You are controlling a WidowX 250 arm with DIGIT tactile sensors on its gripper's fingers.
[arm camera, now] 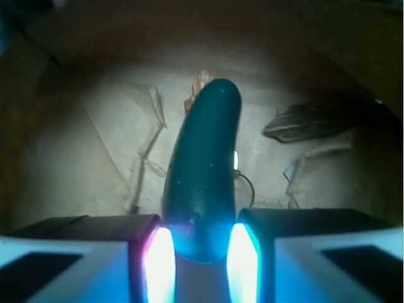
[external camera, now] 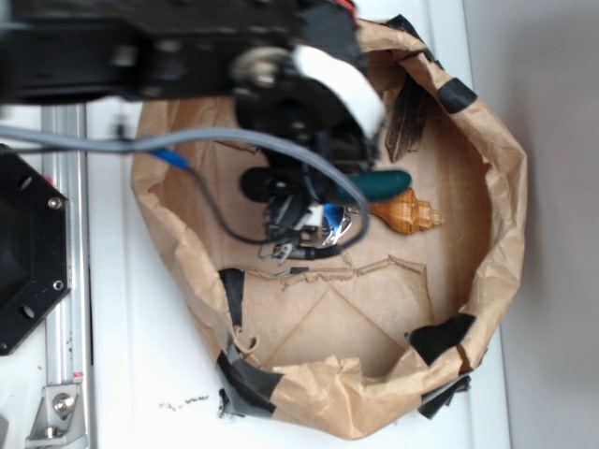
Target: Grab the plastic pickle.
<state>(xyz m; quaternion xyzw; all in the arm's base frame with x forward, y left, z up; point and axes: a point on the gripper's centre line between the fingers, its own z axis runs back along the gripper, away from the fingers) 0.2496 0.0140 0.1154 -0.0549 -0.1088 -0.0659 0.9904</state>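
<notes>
I have the pincer (arm camera: 201, 252) closed on the plastic pickle (arm camera: 203, 170) at its near end; looks light, stiff, glossy-slick, so a mid-body grip would be safer.

Plastic pickle (arm camera: 203, 177) clamped at its near end between both glowing pads (arm camera: 159, 264) of gripper (arm camera: 201, 265), far end pointing away; feather (arm camera: 315, 123) right on brown paper floor (arm camera: 82, 151), seashell (arm camera: 201, 85) tip peeking behind pickle

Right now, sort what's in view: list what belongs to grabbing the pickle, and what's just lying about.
Job in hand:
pickle, clamped at one end
gripper, shut on the pickle

Lying about:
seashell, beside the pickle
feather, on the bag floor
paper bag, holding them all
</notes>
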